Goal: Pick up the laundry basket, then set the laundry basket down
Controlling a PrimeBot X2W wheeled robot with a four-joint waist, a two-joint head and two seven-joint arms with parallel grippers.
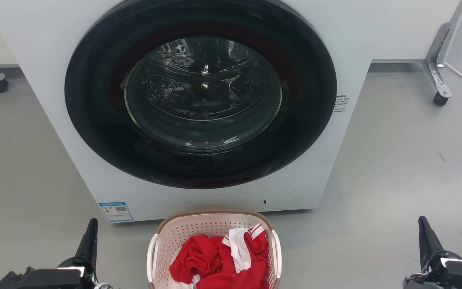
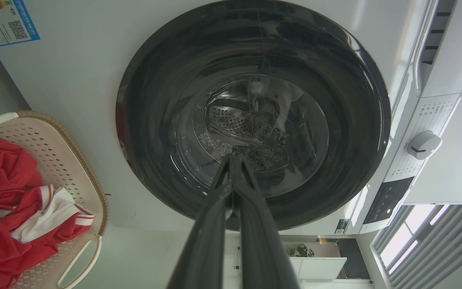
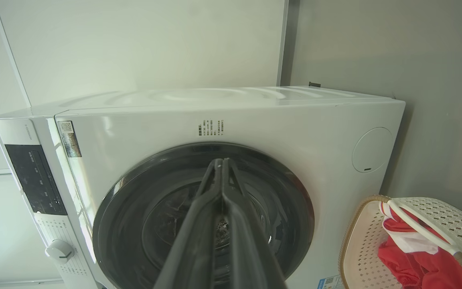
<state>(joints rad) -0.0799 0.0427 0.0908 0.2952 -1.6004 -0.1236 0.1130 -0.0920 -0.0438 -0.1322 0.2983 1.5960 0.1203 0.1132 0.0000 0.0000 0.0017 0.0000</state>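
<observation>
At the lower left of the head view, the left end effector [image 1: 93, 223] is pointing up toward the washer [image 1: 355, 60]. Its two dark fingers [image 2: 215, 224] are lying narrow, tips meeting, with nothing between them. It is hanging above the grey floor [image 1: 395, 160], well apart from the basket [image 1: 199, 230]. Just ahead of it, a blue label [image 1: 116, 211] is showing on the washer's lower left corner.

In the middle, the basket is sitting on the floor just in front of the washer, below its round dark door [image 1: 201, 92], which is standing closed. A red and white garment [image 1: 215, 257] is lying crumpled inside the basket. The white handles [image 1: 151, 257] on both sides are standing free, neither one touched.

At the lower right, the right end effector [image 1: 423, 223] is pointing up too, also well apart from the basket. In the right wrist view its fingers [image 3: 199, 224] are pressing together at the tips, gripping nothing, with the washer door behind them and the basket off to one side.
</observation>
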